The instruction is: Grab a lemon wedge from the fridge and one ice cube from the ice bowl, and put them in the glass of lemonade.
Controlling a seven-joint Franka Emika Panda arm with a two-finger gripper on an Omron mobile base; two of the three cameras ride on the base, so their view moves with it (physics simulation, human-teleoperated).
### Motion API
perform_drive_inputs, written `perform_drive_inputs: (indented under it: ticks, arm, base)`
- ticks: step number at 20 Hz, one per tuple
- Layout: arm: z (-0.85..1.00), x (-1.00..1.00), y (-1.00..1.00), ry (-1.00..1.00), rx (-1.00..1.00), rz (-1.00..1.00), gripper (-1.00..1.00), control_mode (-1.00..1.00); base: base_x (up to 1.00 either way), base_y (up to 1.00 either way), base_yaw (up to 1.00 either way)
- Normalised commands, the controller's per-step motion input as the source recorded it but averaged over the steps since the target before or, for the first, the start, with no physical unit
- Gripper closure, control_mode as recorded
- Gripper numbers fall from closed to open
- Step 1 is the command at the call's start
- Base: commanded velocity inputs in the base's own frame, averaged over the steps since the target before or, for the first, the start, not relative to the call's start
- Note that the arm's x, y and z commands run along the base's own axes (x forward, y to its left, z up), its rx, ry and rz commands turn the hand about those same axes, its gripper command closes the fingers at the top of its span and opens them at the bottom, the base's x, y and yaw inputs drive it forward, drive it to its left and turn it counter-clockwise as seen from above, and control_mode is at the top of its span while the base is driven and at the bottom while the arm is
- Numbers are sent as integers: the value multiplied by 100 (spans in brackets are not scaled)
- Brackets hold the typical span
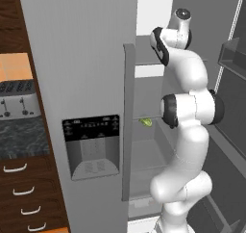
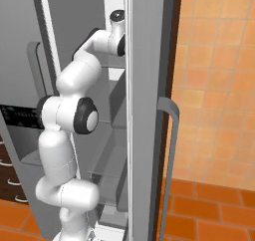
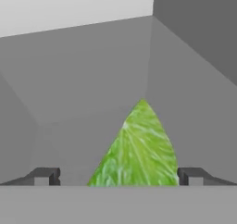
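1. The fridge (image 1: 77, 73) stands with its right door swung open; the left door, with the black dispenser panel (image 1: 91, 145) and a long vertical handle (image 1: 128, 121), is shut.
2. The white arm (image 1: 185, 131) reaches up and into the open fridge compartment, its far end hidden behind its own links in the left base view.
3. The lemon wedge (image 3: 136, 149) lies on a grey fridge shelf (image 3: 78, 140), seen from the hand camera as a green-yellow wedge with its point toward the far inner corner.
4. In the left base view the wedge shows as a small green speck on a shelf just right of the door handle (image 1: 146, 122).
5. The gripper (image 3: 118, 177) is released, jaws spread wide, one dark fingertip (image 3: 44, 176) on each side of the wedge; whether either tip touches it is hard to tell.
6. A silver toaster (image 1: 17, 99) sits on the dark counter (image 1: 21, 138) far left of the fridge, above white-handled drawers (image 1: 24, 193).
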Motion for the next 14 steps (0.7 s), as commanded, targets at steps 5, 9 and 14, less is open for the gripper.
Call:
perform_drive_inputs:
  ticks: [5, 9, 14]
  arm:
    - [0, 12, -5, 2, 0, 0, 100, -100]
    - [0, 0, 0, 0, 0, 0, 100, -100]
    - [0, -9, 0, -4, 0, 0, 100, -100]
  base:
    - [0, 0, 0]
    - [0, 0, 0]
    - [0, 0, 0]
